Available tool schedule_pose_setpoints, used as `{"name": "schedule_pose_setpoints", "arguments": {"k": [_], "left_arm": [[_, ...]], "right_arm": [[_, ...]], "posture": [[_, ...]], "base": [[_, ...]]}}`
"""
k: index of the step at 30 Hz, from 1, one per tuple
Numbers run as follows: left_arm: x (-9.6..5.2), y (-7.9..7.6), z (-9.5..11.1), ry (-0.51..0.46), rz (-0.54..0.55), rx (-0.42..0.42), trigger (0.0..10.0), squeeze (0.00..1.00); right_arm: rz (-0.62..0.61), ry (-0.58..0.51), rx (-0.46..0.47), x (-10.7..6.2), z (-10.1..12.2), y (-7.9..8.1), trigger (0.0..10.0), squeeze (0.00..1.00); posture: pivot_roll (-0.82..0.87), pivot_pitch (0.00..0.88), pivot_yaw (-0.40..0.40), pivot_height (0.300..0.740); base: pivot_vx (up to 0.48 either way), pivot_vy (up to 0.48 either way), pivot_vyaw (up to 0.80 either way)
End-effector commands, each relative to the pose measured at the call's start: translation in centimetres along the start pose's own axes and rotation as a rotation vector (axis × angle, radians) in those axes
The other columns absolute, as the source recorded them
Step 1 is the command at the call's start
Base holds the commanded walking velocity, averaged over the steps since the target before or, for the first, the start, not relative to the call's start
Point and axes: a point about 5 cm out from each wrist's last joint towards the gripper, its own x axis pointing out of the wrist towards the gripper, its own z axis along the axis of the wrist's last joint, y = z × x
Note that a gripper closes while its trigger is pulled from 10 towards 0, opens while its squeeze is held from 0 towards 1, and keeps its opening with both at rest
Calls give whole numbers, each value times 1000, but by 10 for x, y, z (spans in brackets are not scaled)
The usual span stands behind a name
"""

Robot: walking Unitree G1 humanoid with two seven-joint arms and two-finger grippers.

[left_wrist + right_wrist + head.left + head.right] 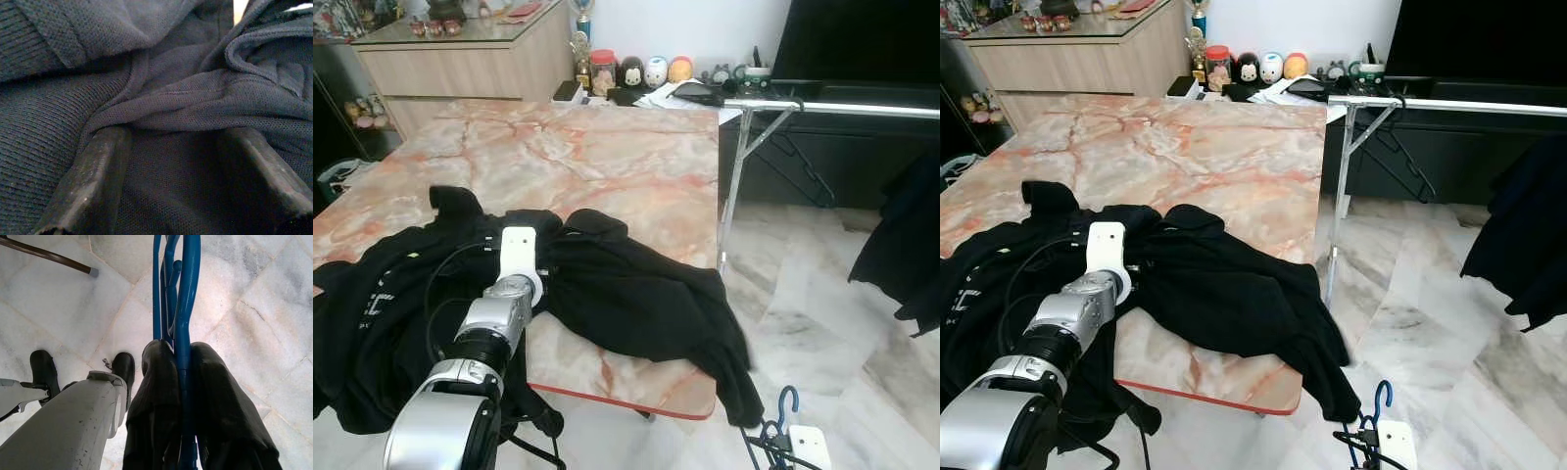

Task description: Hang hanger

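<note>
A marble tabletop [607, 157] carries black clothes [636, 294] heaped along its near edge, where the left pincer [176, 161] presses in with fingers apart, while the right pincer [181, 396], high over the floor, is clamped on a blue hanger [183, 308].

Matt black knit cloth garment [636, 294] lies on a glossy marble-patterned table [607, 157]; the blue hanger [183, 308] looks smooth and shiny.

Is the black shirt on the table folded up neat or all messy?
Messy. The black shirt lies crumpled on the marble table, one part drooping over the edge. The left gripper rests open on its bunched folds.
</note>
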Motion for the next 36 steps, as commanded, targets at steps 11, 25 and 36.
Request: {"name": "schedule_pose_setpoints", "arguments": {"k": [11, 25, 36], "left_arm": [[-21, -21, 20, -322, -210, 114, 10000, 0], [-92, -30, 17, -665, -327, 176, 10000, 0], [-106, -46, 12, -686, -347, 145, 10000, 0]], "right_arm": [[-4, -9, 0, 0, 1, 0, 10000, 0], [-6, -11, -1, 0, 0, 0, 10000, 0], [-12, -9, -4, 0, -2, 0, 10000, 0]], "posture": [[-20, 0, 19, 740], [-14, 0, 29, 740], [-25, 0, 32, 740]], "base": [[0, 0, 0], [0, 0, 0], [0, -349, 0]]}}
